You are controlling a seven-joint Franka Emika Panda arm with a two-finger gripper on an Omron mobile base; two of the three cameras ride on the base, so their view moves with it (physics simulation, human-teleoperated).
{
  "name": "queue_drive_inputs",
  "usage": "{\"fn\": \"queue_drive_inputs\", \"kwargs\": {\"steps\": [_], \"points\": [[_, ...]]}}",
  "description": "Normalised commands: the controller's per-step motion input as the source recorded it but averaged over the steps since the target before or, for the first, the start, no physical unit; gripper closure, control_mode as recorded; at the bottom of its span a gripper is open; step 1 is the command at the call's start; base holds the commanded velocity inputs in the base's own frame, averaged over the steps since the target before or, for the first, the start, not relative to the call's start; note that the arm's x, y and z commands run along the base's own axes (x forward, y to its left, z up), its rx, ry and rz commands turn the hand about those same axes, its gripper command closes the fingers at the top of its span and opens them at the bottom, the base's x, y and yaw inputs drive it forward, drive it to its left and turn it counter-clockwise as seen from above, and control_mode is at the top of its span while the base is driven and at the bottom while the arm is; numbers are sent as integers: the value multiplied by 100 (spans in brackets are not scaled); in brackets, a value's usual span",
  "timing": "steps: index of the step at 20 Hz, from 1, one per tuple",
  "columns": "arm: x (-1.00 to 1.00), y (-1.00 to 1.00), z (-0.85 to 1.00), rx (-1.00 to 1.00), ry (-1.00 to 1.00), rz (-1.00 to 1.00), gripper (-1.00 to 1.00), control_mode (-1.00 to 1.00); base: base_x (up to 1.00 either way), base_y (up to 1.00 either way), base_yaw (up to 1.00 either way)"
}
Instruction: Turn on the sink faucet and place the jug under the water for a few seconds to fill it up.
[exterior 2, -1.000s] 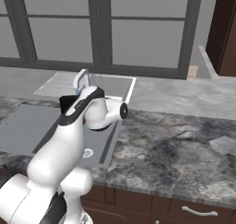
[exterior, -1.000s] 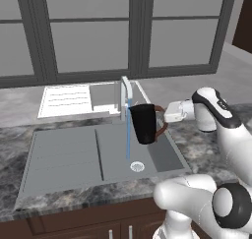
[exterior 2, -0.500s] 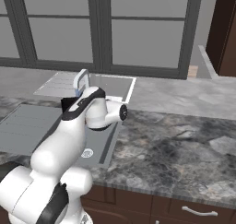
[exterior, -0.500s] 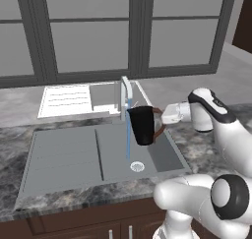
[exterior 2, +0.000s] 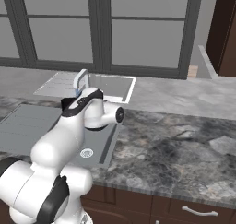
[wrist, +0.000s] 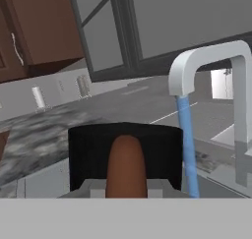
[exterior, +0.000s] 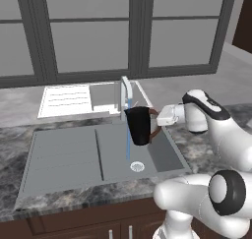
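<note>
Left base view: grey marbled countertop (exterior: 15, 134) runs under the dark-framed windows, with the sink (exterior: 64, 159) set into it, ridged drainboard to the left, round drain in the basin at right. The sink's reflection shows in the shiny wall behind it, near the window. The sink faucet (exterior: 125, 96) stands upright at the back rim, spout bent forward. The water (exterior: 128, 134) drops from it as a thin blue line, straight down to just beside the drain. The jug (exterior: 140, 126) hangs above the basin, long axis close to vertical, mouth up, reddish-brown handle turned away from the stream toward the arm. The stream passes along the jug's left edge, not into the mouth as far as I can tell. The tool (exterior: 158, 120) reaches in level from the right, clamped on the handle.

Hand view: handle faces the camera, stream just right of the jug (wrist: 91, 152).
</note>
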Motion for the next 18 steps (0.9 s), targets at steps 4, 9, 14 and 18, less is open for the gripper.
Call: {"fn": "queue_drive_inputs", "kwargs": {"steps": [4,9,14,18], "points": [[12,2,-11,0,-8,-3,100,-100,0,0,0],[12,0,-15,0,-9,-4,100,-100,0,0,0],[11,5,-19,0,-9,-4,100,-100,0,0,0],[11,8,-18,0,-8,-4,100,-100,0,0,0]]}}
